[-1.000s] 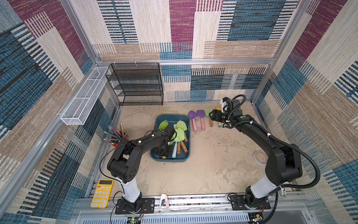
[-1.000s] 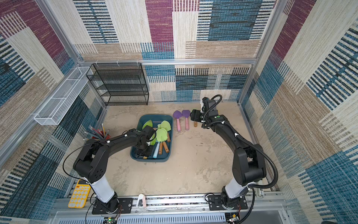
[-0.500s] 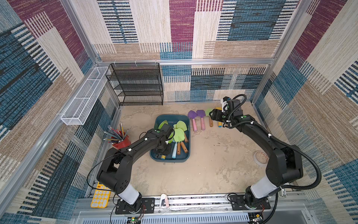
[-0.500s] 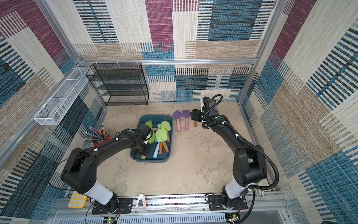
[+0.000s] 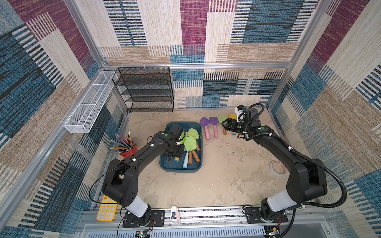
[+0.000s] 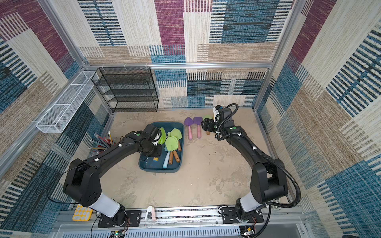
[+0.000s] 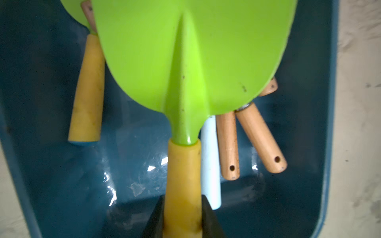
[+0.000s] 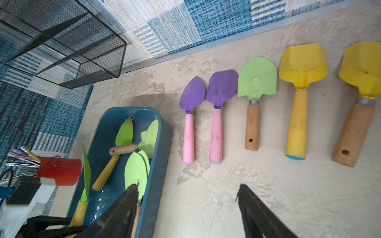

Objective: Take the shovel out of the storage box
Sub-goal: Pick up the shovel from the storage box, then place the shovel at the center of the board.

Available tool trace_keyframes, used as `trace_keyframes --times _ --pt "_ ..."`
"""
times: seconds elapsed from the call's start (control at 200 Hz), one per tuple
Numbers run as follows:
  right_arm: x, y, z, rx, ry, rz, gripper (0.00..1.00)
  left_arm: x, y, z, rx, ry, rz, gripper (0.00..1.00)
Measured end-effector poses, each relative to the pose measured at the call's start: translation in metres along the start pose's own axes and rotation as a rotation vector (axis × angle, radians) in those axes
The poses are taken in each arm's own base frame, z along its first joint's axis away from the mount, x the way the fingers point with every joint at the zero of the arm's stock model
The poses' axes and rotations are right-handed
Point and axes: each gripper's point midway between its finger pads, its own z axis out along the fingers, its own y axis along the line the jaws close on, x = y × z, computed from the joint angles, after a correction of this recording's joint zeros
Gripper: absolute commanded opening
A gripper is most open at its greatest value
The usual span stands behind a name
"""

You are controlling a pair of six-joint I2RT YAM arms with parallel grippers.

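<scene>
Change over the last second: the left arm's elbow has swung out toward 7 o'clock and now covers part of the yellow calculator (image 5: 106, 211). Its wrist has stayed over the storage box (image 5: 181, 169). The right arm has moved only slightly.

Left gripper (image 7: 182, 208): black jaws clamped on the yellow handle of the shovel (image 7: 185, 61). The shovel is inside the box outline, on its 9 o'clock side. Its blade is glossy lime green and rounded, with a raised centre rib, and it overlaps the tools below. Whether it touches them, cannot tell.

Right gripper (image 8: 187, 186): jaws wide apart, nothing between them, above bare floor.

The box sits near the floor's centre. It is dark teal plastic with rounded corners and a shiny bottom with glints. Also in it:
- a pale blue handle (image 7: 210, 164)
- wooden handles (image 7: 227, 144), each drilled near the end
- a second yellow handle (image 7: 87, 92) with a blue end cap

Row at 1 o'clock of the box, on mottled beige floor:
- two purple shovels (image 8: 192, 92) with pink handles
- a green shovel (image 8: 256, 78) on wood
- two yellow scoops (image 8: 303, 61)

Red cup (image 5: 128, 148) of pencils at 9 o'clock, black mesh rack (image 5: 144, 88) at 11, tape roll (image 5: 277, 168) at 4.
</scene>
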Motion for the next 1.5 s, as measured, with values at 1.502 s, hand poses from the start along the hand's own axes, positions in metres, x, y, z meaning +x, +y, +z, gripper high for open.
trace_keyframes --times 1.502 --pt "0.096 0.171 0.031 -0.809 0.33 0.119 0.75 -0.057 -0.086 -0.043 1.103 -0.115 -0.368 0.0"
